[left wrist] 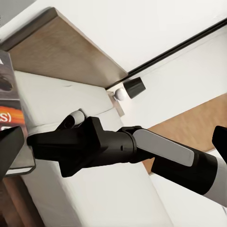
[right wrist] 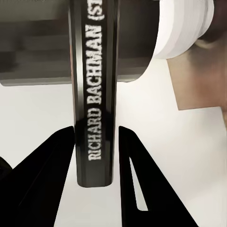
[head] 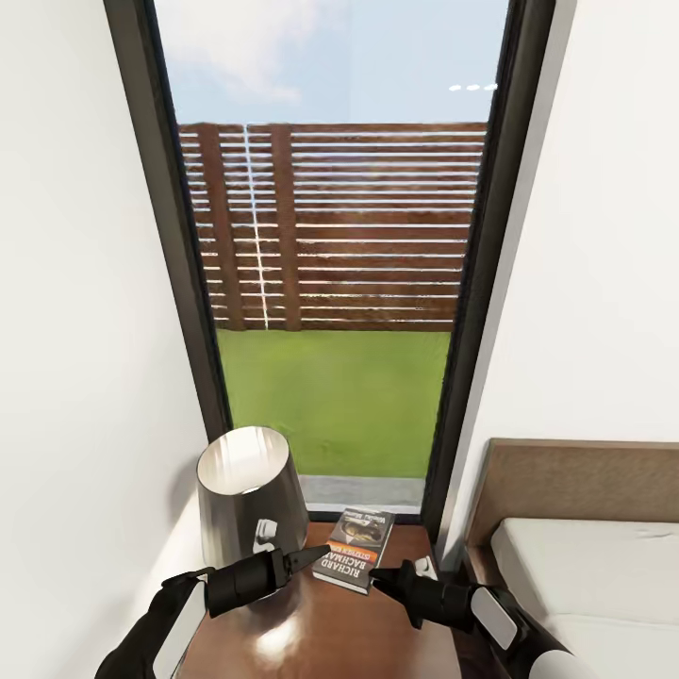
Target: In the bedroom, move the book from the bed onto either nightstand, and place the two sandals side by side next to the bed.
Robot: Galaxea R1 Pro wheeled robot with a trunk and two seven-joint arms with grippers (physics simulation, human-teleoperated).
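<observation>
Paperback with a dark cover, orange band and white "RICHARD BACHMAN" lettering (head: 355,549): this book is held up by the right gripper above the glossy dark brown wooden nightstand (head: 330,632). Nearest the camera, the two black arms reach in over the nightstand's worktop. The right gripper (head: 377,573) touches the book's near right corner; in the right wrist view its two black fingers (right wrist: 47,175) stand apart on either side of the book's dark spine (right wrist: 94,104), the edge between them, and they hold the book. The left gripper (head: 319,556) points at the book's near left corner, its tip just beside the cover; the pictures do not show whether its fingers are apart or together. Beyond the left arm, a grey lamp with a conical shade (head: 247,495) stands on the nightstand's left side. To the right lies the bed's off-white mattress (head: 594,585) with its brown slab headboard (head: 575,481). Farther back, a tall dark-framed window (head: 330,255) shows green lawn and a brown slatted fence.
</observation>
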